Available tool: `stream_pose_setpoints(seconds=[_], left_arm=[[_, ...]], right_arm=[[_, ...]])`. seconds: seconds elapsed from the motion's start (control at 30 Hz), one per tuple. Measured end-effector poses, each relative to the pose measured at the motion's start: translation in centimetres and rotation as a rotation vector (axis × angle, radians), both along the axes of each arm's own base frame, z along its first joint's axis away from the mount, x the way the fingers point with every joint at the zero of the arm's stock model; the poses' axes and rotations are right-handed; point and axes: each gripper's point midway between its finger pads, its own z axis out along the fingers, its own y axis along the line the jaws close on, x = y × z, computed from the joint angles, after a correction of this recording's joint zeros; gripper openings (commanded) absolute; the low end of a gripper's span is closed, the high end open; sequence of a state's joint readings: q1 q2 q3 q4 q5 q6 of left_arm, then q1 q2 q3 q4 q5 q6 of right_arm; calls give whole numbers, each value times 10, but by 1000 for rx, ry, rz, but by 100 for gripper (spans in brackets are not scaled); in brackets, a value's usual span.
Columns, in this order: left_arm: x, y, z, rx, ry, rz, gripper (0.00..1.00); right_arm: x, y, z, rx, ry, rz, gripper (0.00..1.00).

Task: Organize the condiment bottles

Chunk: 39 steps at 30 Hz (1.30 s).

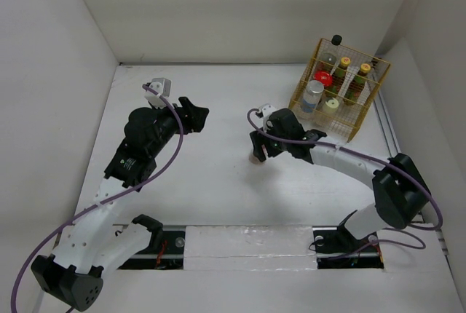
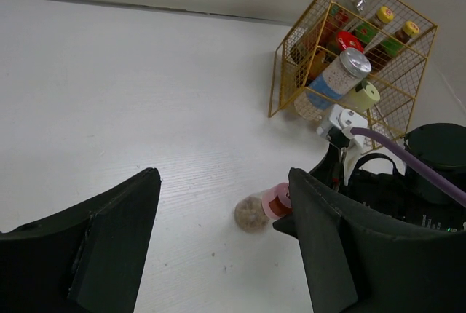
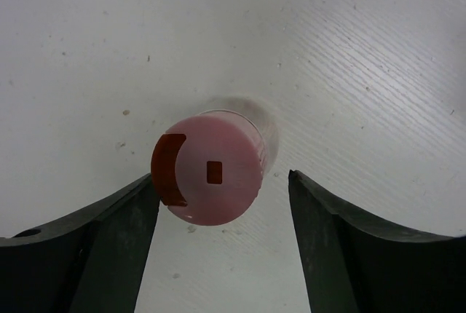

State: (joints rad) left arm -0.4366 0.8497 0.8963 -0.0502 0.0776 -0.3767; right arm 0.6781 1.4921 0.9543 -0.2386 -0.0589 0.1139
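Observation:
A pink-capped beige bottle [image 1: 255, 157] stands alone on the white table. My right gripper [image 1: 261, 145] is open right above it. In the right wrist view its fingers [image 3: 109, 240] flank the pink cap [image 3: 207, 167], which sits closer to the left finger. My left gripper [image 1: 195, 116] is open and empty, well to the left of the bottle. The left wrist view shows that bottle [image 2: 256, 213] beyond its own open gripper [image 2: 224, 178]. The other condiment bottles stand in the yellow wire basket [image 1: 320, 118]: black-capped [image 1: 336, 40], two yellow-capped [image 1: 344, 62], red-lidded [image 1: 323, 78], silver-lidded [image 1: 314, 89], cream [image 1: 331, 105].
The basket stands at the back right near the white side wall, and also shows in the left wrist view [image 2: 280, 73]. White walls close the table at the back and on both sides. The right arm's purple cable [image 2: 408, 164] loops near the bottle.

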Motion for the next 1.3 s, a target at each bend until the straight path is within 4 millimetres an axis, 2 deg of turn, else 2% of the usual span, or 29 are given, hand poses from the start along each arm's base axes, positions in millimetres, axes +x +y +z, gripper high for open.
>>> stream_pose_setpoints(seconds=[0.1,0.13,0.2,0.27,0.3,0.43,0.53,0.63,0.77,0.83,0.9,1.0,1.17,1.3], left_arm=[[0,0,0,0,0,-2,67],[0,0,0,0,0,-2,67],[0,0,0,0,0,-2,67],[0,0,0,0,0,-3,67],[0,-1,0,-1,0,-4,67],[-1,-1,0,-1,0,-8,67],[-1,-2,0,-2,0,-13,67],[-2,-3,0,-3,1,-19,67],[-2,-3,0,-3,1,-20,67],[-2,-3,0,-3,0,-20,67],[-2,-3,0,-3,0,-20,67],[-2,-3,0,-3,0,-19,67],[-2,-3,0,-3,0,-19,67],[-2,-3,0,-3,0,-18,67]], right_arm=[[5,0,2,-3,-20,-18,63],[8,0,5,-3,-30,-26,54],[15,2,12,0,-54,-44,48],[21,4,20,9,-80,-59,35],[23,5,23,11,-92,-65,32],[32,-1,36,0,-140,-110,32],[39,-19,65,18,-209,-173,34],[51,-56,119,72,-333,-301,35],[59,-139,196,170,-519,-559,35],[55,-182,223,192,-594,-690,35],[50,-215,236,197,-638,-791,35],[46,-243,236,179,-653,-878,35],[45,-277,194,107,-566,-969,35],[52,-289,175,87,-509,-998,35]])
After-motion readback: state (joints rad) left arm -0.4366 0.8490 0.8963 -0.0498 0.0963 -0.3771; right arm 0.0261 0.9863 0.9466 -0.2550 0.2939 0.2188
